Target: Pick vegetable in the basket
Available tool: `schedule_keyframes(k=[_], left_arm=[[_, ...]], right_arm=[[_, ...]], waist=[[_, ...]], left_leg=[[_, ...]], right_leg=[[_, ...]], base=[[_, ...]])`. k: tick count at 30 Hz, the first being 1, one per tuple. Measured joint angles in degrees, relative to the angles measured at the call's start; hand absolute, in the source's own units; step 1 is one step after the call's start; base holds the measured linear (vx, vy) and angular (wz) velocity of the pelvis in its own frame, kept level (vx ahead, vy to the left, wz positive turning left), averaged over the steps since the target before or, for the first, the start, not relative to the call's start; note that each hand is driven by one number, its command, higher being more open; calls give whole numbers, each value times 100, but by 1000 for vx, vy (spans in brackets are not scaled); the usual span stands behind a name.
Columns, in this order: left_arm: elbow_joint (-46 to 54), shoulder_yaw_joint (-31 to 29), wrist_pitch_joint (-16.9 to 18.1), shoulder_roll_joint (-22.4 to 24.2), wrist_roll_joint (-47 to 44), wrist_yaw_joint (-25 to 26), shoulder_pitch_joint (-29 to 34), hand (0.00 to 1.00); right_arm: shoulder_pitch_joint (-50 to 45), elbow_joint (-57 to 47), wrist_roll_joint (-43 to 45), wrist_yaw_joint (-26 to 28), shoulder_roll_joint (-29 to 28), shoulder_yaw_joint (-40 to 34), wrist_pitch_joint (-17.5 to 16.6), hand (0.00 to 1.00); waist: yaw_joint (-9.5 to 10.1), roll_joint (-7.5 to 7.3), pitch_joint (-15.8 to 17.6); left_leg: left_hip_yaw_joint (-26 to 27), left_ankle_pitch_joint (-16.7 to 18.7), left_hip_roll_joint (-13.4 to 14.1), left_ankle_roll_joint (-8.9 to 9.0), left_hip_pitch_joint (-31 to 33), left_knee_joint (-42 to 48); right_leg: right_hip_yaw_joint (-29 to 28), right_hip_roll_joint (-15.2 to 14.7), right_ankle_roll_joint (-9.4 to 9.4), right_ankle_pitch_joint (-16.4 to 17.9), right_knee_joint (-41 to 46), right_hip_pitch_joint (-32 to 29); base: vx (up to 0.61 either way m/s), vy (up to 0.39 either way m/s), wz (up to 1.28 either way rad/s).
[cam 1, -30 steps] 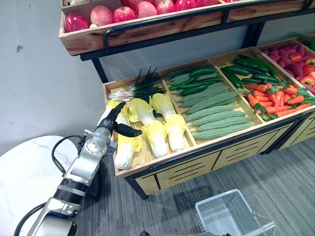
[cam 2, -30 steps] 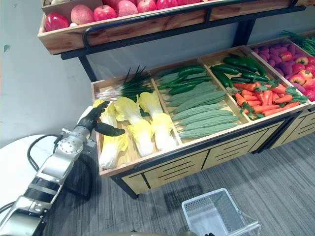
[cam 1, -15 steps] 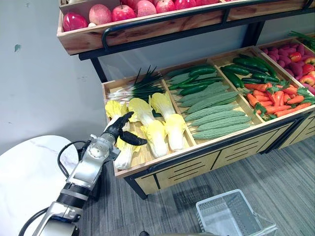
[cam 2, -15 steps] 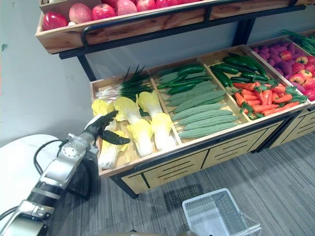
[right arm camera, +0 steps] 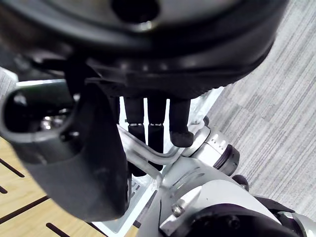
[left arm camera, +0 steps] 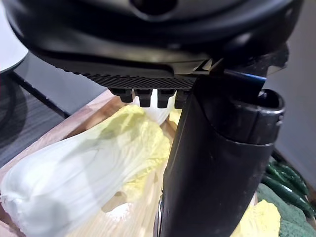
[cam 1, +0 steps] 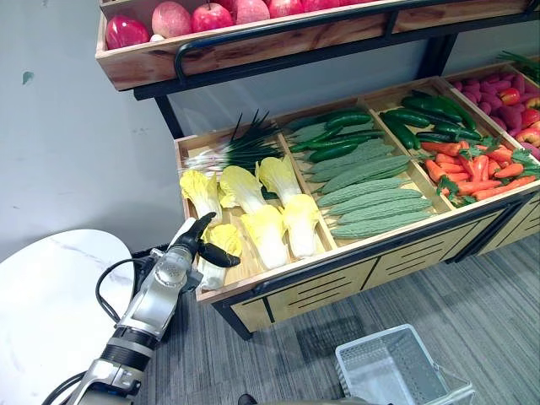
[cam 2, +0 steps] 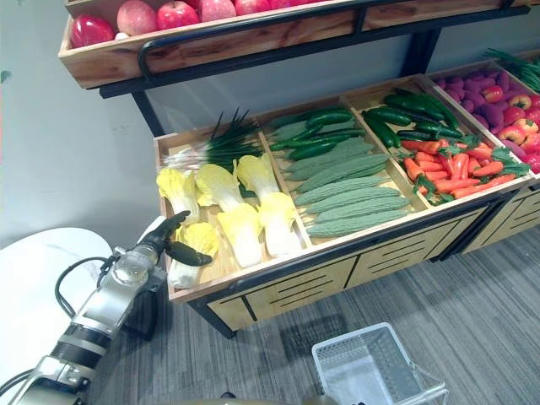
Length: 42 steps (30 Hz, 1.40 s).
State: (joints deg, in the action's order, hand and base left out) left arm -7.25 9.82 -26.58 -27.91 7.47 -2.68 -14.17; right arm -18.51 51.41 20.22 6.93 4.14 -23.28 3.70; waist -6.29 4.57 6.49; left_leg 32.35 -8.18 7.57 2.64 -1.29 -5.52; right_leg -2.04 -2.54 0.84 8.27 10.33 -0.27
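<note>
Withdrawn lower-left, left hand [cam 1: 191,244] is being held over cabbage [cam 1: 213,268], fingers apart; basket handle [right arm camera: 165,156] is being clamped by right hand [right arm camera: 148,59].

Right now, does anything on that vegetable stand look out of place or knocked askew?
One cabbage sits out of line: it lies in the front left corner of its crate, ahead of the other cabbages, white base near the front rim. The open left hand is right at it. Nothing looks spilled or damaged.
</note>
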Motion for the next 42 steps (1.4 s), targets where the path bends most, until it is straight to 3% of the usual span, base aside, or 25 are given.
schedule_keyframes(k=[23, 31, 32, 38, 42], left_arm=[[-456, -109, 42, 356, 373, 146, 179, 100], [-1043, -105, 134, 506, 607, 288, -266, 100], [-1089, -104, 142, 512, 701, 252, -328, 0], [-1927, -199, 136, 546, 2156, -444, -1015, 0], [-2076, -225, 94, 489, 2400, -551, -1196, 0]], right_arm=[[1, -360, 14, 5, 86, 367, 106, 0], [173, -582, 53, 76, 201, 646, 135, 0], [211, -585, 92, 76, 240, 675, 139, 0], [401, -663, 238, 73, 447, 968, 162, 0], [417, -663, 239, 52, 500, 1107, 207, 0]], waist=[[-34, -49, 200], [-60, -97, 510], [-60, -95, 564], [-81, -26, 667], [-86, -29, 669]], left_leg=[[76, 15, 7, 22, 40, 1], [196, -11, 5, 12, 245, 3], [203, -9, 5, 17, 244, 3], [328, 18, 29, 60, 229, 4], [365, 60, 31, 118, 223, 27]], right_leg=[[-66, 3, -13, 86, 164, -175], [-178, 9, -12, 143, 461, -561], [-183, 9, -13, 148, 475, -570], [-229, 23, 13, 223, 535, -666], [-261, 24, 0, 215, 456, -640]], base=[[-9, -4, -1], [-29, -17, -7], [-31, -17, -2], [-45, -26, -7], [36, -14, -5]])
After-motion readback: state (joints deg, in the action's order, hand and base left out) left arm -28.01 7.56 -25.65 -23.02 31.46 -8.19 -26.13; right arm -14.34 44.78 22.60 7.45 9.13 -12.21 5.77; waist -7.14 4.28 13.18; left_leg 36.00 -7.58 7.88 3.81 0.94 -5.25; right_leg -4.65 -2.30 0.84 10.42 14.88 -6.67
